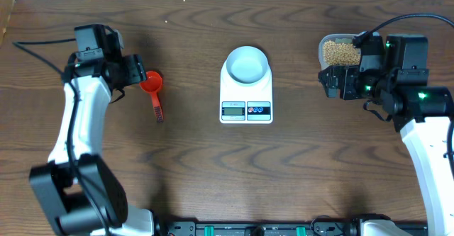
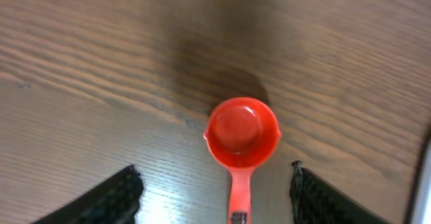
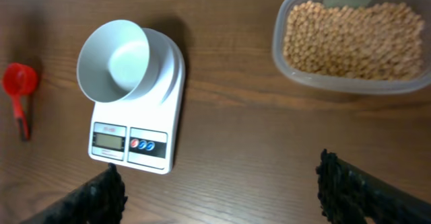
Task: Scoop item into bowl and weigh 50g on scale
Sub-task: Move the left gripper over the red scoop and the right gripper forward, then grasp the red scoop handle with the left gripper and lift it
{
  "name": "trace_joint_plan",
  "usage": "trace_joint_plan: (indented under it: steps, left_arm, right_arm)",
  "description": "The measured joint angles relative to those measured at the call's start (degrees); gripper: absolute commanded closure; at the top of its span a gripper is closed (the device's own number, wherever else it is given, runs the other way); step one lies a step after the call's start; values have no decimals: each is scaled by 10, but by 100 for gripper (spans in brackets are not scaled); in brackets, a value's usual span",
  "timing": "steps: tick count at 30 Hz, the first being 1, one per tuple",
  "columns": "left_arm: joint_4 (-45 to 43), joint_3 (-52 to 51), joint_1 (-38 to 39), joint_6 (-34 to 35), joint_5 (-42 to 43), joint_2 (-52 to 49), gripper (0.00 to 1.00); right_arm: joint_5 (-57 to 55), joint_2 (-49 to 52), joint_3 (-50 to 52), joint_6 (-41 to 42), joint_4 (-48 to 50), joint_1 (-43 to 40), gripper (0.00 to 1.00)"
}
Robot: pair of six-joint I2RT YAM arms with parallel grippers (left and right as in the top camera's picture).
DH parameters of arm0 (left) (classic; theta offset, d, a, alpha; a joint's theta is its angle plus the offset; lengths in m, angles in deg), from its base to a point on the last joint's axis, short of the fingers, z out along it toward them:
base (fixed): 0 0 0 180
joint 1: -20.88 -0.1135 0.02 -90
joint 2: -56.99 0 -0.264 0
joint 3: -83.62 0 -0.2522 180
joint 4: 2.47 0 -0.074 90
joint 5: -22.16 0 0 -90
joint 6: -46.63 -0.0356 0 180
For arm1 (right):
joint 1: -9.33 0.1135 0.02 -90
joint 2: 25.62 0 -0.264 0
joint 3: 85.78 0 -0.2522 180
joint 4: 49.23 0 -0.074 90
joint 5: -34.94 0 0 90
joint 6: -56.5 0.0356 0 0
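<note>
The left hand is hovering released astride the handle of the red scoop, and should be lowering squarely before clenching. The right hand is hanging released near the beans in their container.

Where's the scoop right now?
Overhead view: the scoop lies left of the scale, under the left gripper, whose open fingers flank its handle.

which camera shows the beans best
Right wrist view: the beans fill the clear container close up, single beans distinct, only its edge cropped. Overhead shows them small, partly covered by the right arm. Left wrist view shows none, just the red scoop.
</note>
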Motion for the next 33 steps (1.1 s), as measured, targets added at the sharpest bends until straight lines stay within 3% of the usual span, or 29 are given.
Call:
trace_joint_plan:
  steps: [4,16,24,28,33]
  left_arm:
    - [-23,0,0,4,-5,-43,44]
    - [-57,0,11,15,-9,-125,52]
    - [-57,0,11,17,-9,-169,74]
    - [-59,0,11,17,-9,-170,92]
    - [-59,0,11,34,-9,-168,93]
  right_arm:
    - [7,9,0,2,-1,0,19]
    - [14,30,0,2,-7,0,19]
    - [14,30,0,2,-7,0,18]
    - [14,30,0,2,-7,0,18]
    - [14,30,0,2,-5,0,18]
